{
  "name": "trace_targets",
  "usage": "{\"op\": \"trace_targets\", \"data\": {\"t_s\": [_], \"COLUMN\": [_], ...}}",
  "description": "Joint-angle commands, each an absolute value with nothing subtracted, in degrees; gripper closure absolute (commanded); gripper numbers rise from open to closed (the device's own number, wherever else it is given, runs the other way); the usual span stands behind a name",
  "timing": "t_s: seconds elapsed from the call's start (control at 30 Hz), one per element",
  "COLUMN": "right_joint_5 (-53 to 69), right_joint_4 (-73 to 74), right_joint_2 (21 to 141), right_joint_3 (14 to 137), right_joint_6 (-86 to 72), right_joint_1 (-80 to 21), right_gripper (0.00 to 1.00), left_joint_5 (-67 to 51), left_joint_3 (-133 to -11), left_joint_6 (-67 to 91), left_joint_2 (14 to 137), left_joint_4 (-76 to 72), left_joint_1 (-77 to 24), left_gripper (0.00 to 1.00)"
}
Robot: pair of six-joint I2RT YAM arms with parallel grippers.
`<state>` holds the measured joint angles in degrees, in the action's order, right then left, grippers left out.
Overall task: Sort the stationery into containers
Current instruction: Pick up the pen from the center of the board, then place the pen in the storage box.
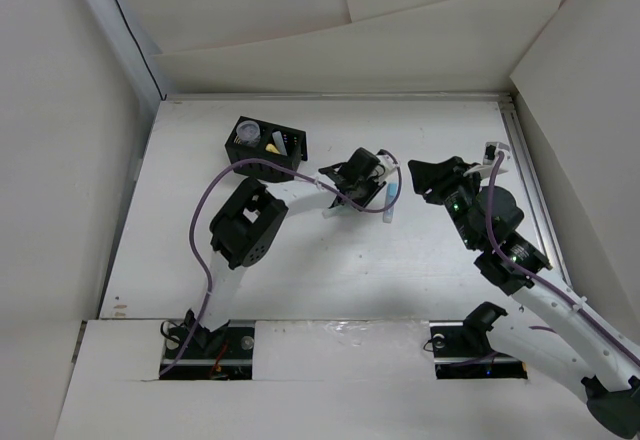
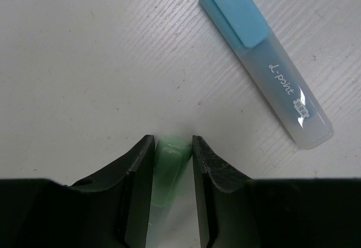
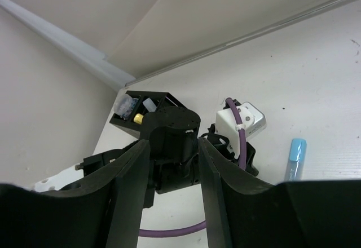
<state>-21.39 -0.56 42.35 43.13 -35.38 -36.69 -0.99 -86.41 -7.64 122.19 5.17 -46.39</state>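
My left gripper point(image 2: 172, 141) is closed on the pale green highlighter point(image 2: 168, 172), a finger pressed flat against each long side. That sideways hold keeps the slim body from rolling out. Its capped end sits about level with my fingertips, close to the worktop point(image 2: 84, 62); I can't tell whether it rests there or has cleared it. The light blue highlighter point(image 2: 265, 62) lies flat just beside it, apart from my fingers and angled away, so I judge it won't be dragged along when I lift.

The black desk organizer point(image 1: 292, 160) sits well off to the left at the far side of the worktop. A small clear jar point(image 1: 246, 133) and a yellow highlighter point(image 1: 273, 147) are already in its compartments. The green one goes there next, end first, since the slots look narrow.

My right gripper point(image 3: 172, 146) hangs above the worktop with its fingers spread and nothing between them. It is aimed toward my left arm and the organizer, and is likely placed for the blue highlighter.
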Motion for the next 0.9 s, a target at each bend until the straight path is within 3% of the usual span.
{"op": "trace_targets", "data": {"t_s": [0.0,0.2,0.87], "right_joint_5": [-21.45,-21.45,-21.45], "right_joint_4": [-3.52,-3.52,-3.52], "right_joint_2": [42.01,41.48,41.48], "right_joint_3": [45.62,45.62,45.62], "right_joint_6": [-34.98,-34.98,-34.98], "right_joint_1": [-36.39,-36.39,-36.39], "right_gripper": [0.54,0.54,0.54], "left_joint_5": [0.87,2.90,10.11], "left_joint_3": [-87.28,-87.80,-81.75], "left_joint_6": [-7.73,-4.05,17.21], "left_joint_2": [122.96,120.59,98.27], "left_joint_4": [7.65,6.51,-9.30], "left_joint_1": [-46.05,-46.05,-32.61], "left_gripper": [0.88,0.98,0.98]}}
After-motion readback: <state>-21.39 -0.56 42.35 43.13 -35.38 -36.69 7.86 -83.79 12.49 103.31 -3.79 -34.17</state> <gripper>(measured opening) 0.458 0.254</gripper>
